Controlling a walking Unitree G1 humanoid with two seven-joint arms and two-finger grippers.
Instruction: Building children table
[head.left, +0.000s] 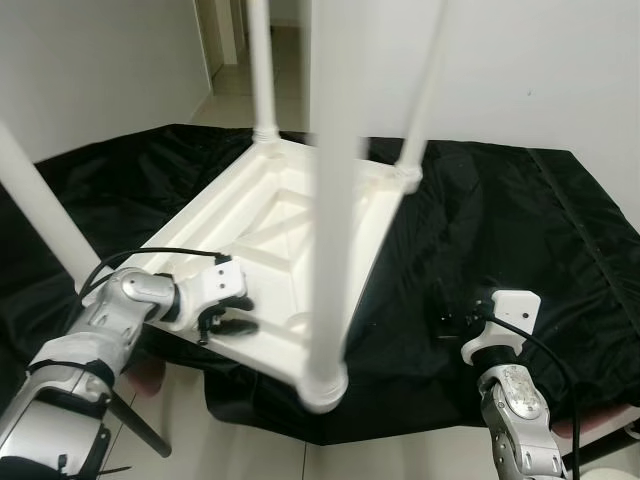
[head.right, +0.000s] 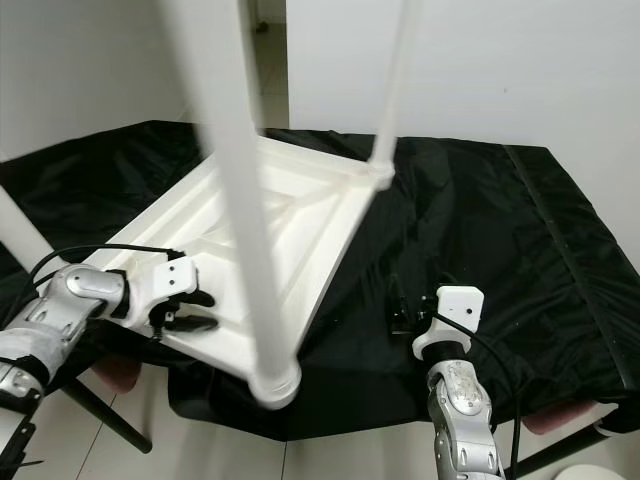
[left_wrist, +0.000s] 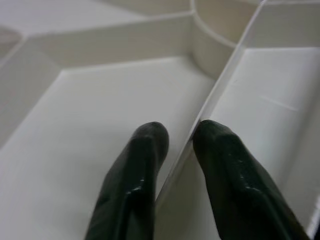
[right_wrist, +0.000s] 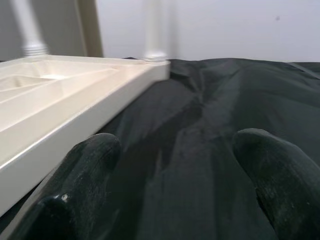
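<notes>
L pincer (left_wrist: 175, 150): fingers (left_wrist: 132, 175) partly open astride a thin rib (left_wrist: 220, 90) on the underside of the white table (head.left: 290, 240), one finger each side, tips close to the plastic; rib runs toward a round socket wall (left_wrist: 210, 45). In the head views the same pincer (head.left: 228, 312) sits at the near-left edge of the table frame. R pincer (right_wrist: 175, 190): fingers (right_wrist: 85, 185) spread, holding nothing, hovering just above the black cloth (head.left: 500, 230), near the table's right edge (right_wrist: 90, 110) but apart from it; seen from the head at (head.left: 455, 318). Table lies upside down on the cloth-covered desk, tilted, near corner close to the front edge; four legs stand up: near leg (head.left: 335, 200), left leg (head.left: 45, 210), two far legs (head.left: 262, 70) and (head.left: 425, 80), all seated in corner sockets. Judgement: assembly looks near done; step in hand = steadying or shifting the frame by the rib. To do well: close the L grip low on the rib near the socket, where the plastic is stiffest; pull along the rib, not across it, since a thin wall may flex or slip out. Bring R pincer to the right edge for a 2nd hold before any lift or flip; the near corner w/ its tall leg could tip toward the floor. Cloth is slick and loose, so expect sliding.
</notes>
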